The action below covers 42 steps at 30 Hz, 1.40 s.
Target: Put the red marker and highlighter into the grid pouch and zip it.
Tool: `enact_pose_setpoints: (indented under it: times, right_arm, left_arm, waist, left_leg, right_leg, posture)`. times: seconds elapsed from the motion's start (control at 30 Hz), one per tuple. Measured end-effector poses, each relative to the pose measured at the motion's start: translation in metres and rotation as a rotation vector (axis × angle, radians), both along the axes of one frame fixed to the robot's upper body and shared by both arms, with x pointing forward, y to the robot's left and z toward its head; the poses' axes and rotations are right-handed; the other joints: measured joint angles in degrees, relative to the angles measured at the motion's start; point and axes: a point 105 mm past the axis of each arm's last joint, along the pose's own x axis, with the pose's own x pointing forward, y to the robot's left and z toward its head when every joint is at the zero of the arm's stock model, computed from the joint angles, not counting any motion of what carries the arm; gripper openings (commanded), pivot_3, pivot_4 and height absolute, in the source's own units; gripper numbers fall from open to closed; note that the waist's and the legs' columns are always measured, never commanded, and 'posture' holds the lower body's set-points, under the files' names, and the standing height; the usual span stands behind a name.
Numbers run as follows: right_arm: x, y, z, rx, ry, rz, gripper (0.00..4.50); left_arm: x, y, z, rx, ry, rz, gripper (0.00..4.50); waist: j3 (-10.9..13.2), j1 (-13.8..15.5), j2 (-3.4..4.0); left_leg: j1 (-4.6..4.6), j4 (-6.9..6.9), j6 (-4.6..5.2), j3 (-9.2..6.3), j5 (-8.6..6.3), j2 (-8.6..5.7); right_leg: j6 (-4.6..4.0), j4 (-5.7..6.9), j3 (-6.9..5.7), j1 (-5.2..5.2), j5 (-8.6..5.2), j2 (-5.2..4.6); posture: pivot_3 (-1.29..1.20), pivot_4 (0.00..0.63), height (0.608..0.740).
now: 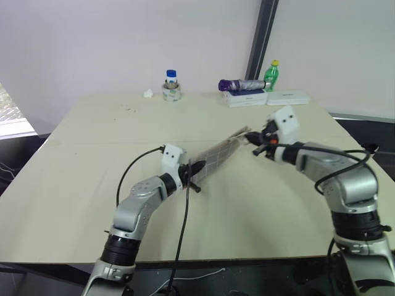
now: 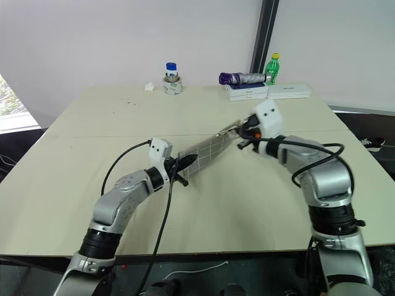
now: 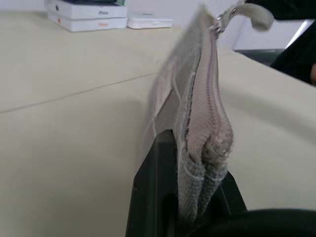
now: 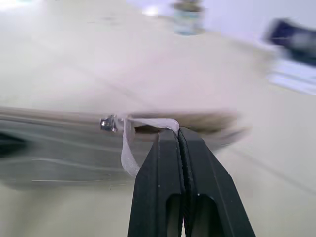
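Observation:
The grid pouch (image 1: pixel 217 155), grey with thin white lines, hangs stretched above the table between my two grippers, tilted up toward the right. My left gripper (image 1: pixel 194 173) is shut on its lower left end, which the left wrist view shows pinched between the black fingers (image 3: pixel 153 187). The zipper (image 3: pixel 203 113) runs closed along the top edge to the slider at the far end. My right gripper (image 4: pixel 178 134) is shut on the pale pull loop (image 4: pixel 148 122) next to the metal slider (image 4: pixel 106 123). The red marker and the highlighter are out of view.
At the table's far edge stand a blue-capped bottle inside a tape roll (image 1: pixel 171 85), a scrap of white paper (image 1: pixel 147 94), stacked white boxes (image 1: pixel 247 97) with a purple folded umbrella (image 1: pixel 239 84) on top, a green bottle (image 1: pixel 271 74) and a flat white case (image 1: pixel 287 97).

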Motion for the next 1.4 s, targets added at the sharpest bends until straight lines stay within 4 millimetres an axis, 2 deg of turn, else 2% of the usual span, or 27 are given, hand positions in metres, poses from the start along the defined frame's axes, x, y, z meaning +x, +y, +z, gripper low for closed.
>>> enact_pose_setpoints:
  times: [0.13,0.33,0.5,0.57,0.67,0.77,0.87,0.97,1.17,1.4]
  right_arm:
    - [0.013,-0.032,-0.009,-0.035,0.011,-0.127,0.06]
    - [0.019,-0.041,-0.015,-0.051,0.003,-0.150,0.06]
    - [0.009,-0.031,-0.018,-0.018,0.050,-0.029,1.57]
    - [-0.007,-0.029,-0.031,-0.075,0.071,0.043,1.57]
    - [-0.011,-0.034,-0.043,-0.101,0.090,0.041,1.57]
    - [-0.011,-0.035,-0.044,-0.109,0.087,0.037,1.61]
    - [-0.012,-0.036,-0.046,-0.113,0.090,0.033,1.61]
    - [-0.013,-0.036,-0.050,-0.113,0.098,0.033,1.61]
    - [-0.017,-0.036,-0.057,-0.108,0.102,0.067,1.61]
    - [-0.035,-0.029,-0.075,-0.055,0.072,0.181,1.61]
  left_arm:
    - [-0.005,0.003,-0.002,0.006,-0.007,-0.014,0.00]
    - [-0.012,0.005,-0.003,0.019,-0.016,-0.036,0.00]
    - [-0.009,0.016,0.000,0.060,-0.068,0.005,0.00]
    - [0.002,0.033,0.004,0.227,-0.197,0.060,0.00]
    - [0.008,0.042,0.008,0.292,-0.260,0.082,0.00]
    - [0.008,0.040,0.003,0.289,-0.252,0.060,1.00]
    - [0.007,0.040,0.001,0.281,-0.240,0.048,2.54]
    - [0.005,0.049,-0.007,0.281,-0.196,0.065,4.06]
    - [-0.013,0.092,-0.029,0.269,-0.046,0.136,4.06]
    - [-0.030,0.149,-0.035,0.237,0.024,0.337,4.06]
  waist:
    - [0.0,0.0,0.00]
    - [0.0,-0.2,0.01]
    - [0.0,-0.1,0.01]
    - [0.0,0.2,0.00]
    - [0.0,0.1,0.00]
    - [0.0,-0.1,0.00]
    - [0.0,-0.1,0.00]
    - [0.0,-0.2,0.00]
    - [0.0,-0.2,0.01]
    - [0.0,0.1,0.01]
  left_leg:
    - [0.01,0.02,0.00,0.04,0.00,0.01]
    - [0.00,-0.01,0.01,0.09,0.00,0.05]
    - [0.00,0.03,0.01,0.09,0.00,0.05]
    - [0.00,0.00,0.01,0.14,0.00,0.03]
    - [0.00,0.03,0.04,0.13,-0.02,0.01]
    - [0.00,0.02,0.04,0.12,-0.02,0.04]
    - [0.00,-0.01,0.04,0.10,-0.02,0.07]
    - [0.00,0.00,0.04,0.11,-0.02,0.07]
    - [0.00,-0.01,0.04,0.09,-0.02,0.18]
    - [0.02,0.03,0.05,0.05,-0.03,0.17]
  right_leg:
    - [0.00,0.01,0.04,0.01,0.00,-0.01]
    - [0.00,0.01,0.10,-0.06,0.00,0.01]
    - [0.00,0.01,0.10,-0.02,0.00,0.01]
    - [0.00,-0.02,0.00,0.01,0.00,0.03]
    - [0.01,-0.02,0.09,0.01,0.00,-0.05]
    - [0.01,-0.02,0.11,-0.03,0.01,-0.02]
    - [0.01,-0.01,0.10,-0.04,0.00,0.02]
    - [0.01,-0.01,0.12,-0.05,0.00,0.01]
    - [0.00,-0.01,0.13,-0.05,0.00,0.00]
    - [0.00,-0.01,0.12,0.02,0.00,-0.05]
  posture:
    - [0.00,0.150,0.737]
    - [0.00,0.150,0.737]
    - [0.00,0.150,0.737]
    - [0.00,0.150,0.737]
    - [0.00,0.150,0.737]
    - [0.00,0.150,0.737]
    - [0.00,0.150,0.737]
    - [0.00,0.150,0.737]
    - [0.00,0.150,0.737]
    - [0.00,0.150,0.737]
